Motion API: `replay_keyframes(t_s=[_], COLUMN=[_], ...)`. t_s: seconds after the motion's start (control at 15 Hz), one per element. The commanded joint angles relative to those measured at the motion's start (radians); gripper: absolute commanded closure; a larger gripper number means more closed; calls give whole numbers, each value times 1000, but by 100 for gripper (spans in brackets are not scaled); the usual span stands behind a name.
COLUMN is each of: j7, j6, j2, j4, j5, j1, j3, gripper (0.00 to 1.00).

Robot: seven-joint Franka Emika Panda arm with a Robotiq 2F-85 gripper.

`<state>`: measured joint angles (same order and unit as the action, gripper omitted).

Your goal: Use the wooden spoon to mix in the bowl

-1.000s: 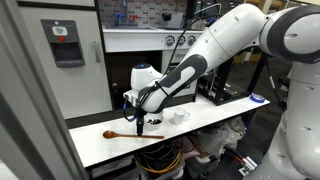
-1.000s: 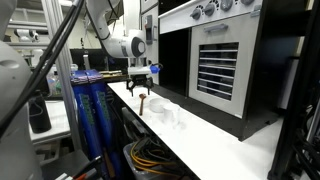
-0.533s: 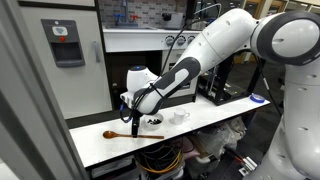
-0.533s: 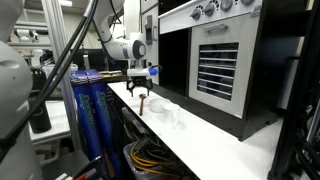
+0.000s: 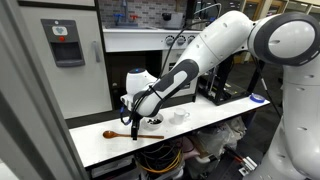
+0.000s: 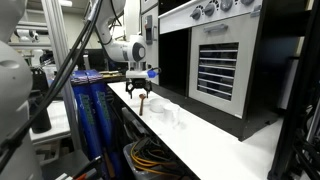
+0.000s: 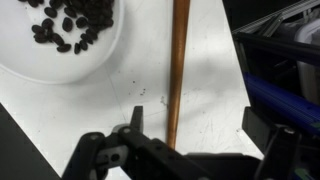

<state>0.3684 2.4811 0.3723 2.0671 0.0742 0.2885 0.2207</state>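
The slim brown wooden spoon (image 7: 178,70) lies flat on the white worktop (image 7: 205,50). It sits just beside the shallow pale round bowl (image 7: 62,66) of dark specks. The black pincer (image 7: 192,118) hangs low over the handle, jaws spread wide on either side of it, gripping nothing. In an exterior view the spoon's oval head (image 5: 108,134) points away from the bowl.

White tabletop (image 5: 220,113) carries a small plain bowl (image 5: 180,116) and a blue lid (image 5: 259,99) at the far end. Cables (image 6: 150,155) underneath. White oven (image 6: 220,65) behind, blue containers (image 6: 95,115) beside.
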Motion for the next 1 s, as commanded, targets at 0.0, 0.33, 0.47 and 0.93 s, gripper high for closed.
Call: replay_keyframes(t_s=[0.0, 0.33, 0.47, 0.93], j7=[-23, -34, -37, -56], j6=[-15, -15, -14, -15], j2=[31, 38, 42, 50], j4=[-22, -23, -23, -33], j5=[17, 29, 32, 68], j1=[-20, -16, -17, -12], j3=[17, 12, 10, 2], gripper=[0, 0, 0, 0])
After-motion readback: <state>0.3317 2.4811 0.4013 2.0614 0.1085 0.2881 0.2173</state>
